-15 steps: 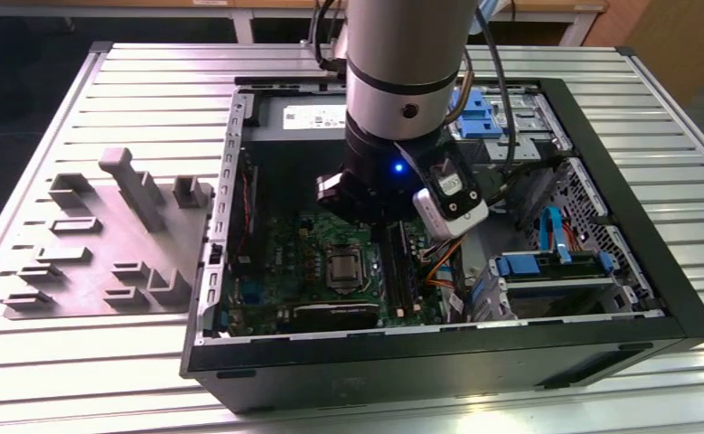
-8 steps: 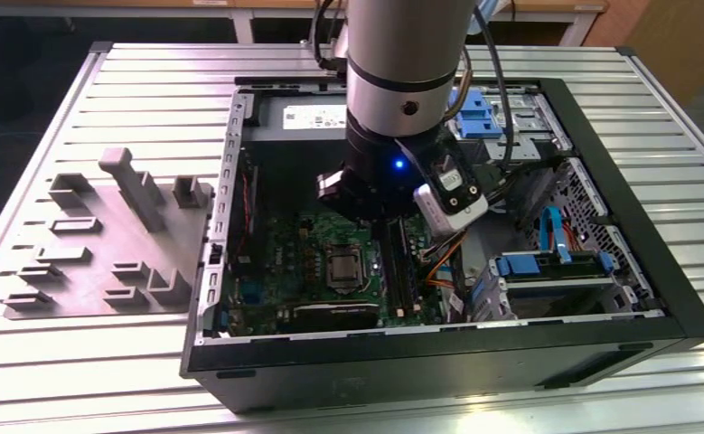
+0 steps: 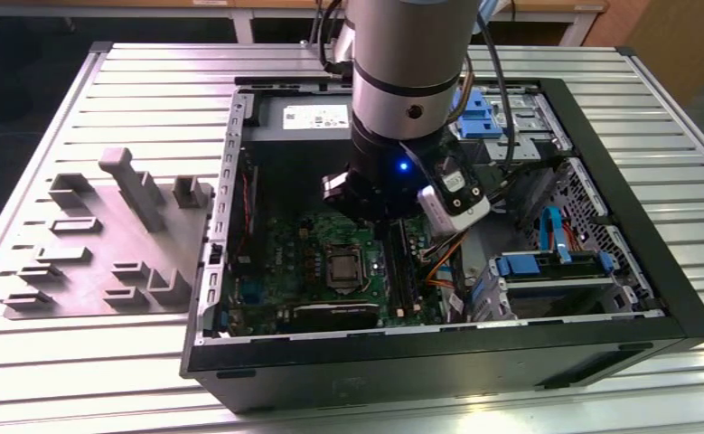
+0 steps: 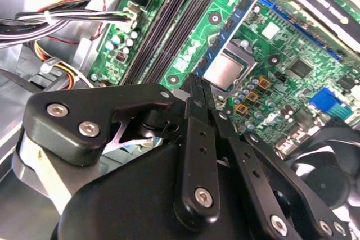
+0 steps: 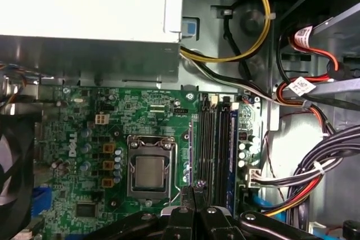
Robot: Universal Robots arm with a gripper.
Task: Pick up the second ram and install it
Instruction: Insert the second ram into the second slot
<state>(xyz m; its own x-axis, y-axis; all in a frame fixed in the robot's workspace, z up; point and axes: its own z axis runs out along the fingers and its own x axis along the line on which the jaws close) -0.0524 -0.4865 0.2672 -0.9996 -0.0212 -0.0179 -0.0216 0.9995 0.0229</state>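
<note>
My gripper (image 4: 194,85) hangs inside the open computer case, low over the green motherboard (image 5: 140,116). Its two black fingers are closed on a thin memory stick. In the first wrist view the gripper (image 5: 194,190) is between the processor socket (image 5: 149,172) and the bank of memory slots (image 5: 216,139). A long thin dark stick with a blue edge (image 5: 230,155) stands in the outer slot; I cannot tell for sure that it is the second ram. In the exterior view the gripper (image 3: 370,210) is just above the slots (image 3: 395,267).
The case (image 3: 448,362) lies open on a ribbed metal table (image 3: 146,72). A grey holder fixture (image 3: 110,235) stands at the exterior view's left. Cable bundles (image 5: 315,161), a power supply (image 5: 90,4), drive bays (image 3: 557,262) and a fan (image 4: 332,172) crowd the gripper.
</note>
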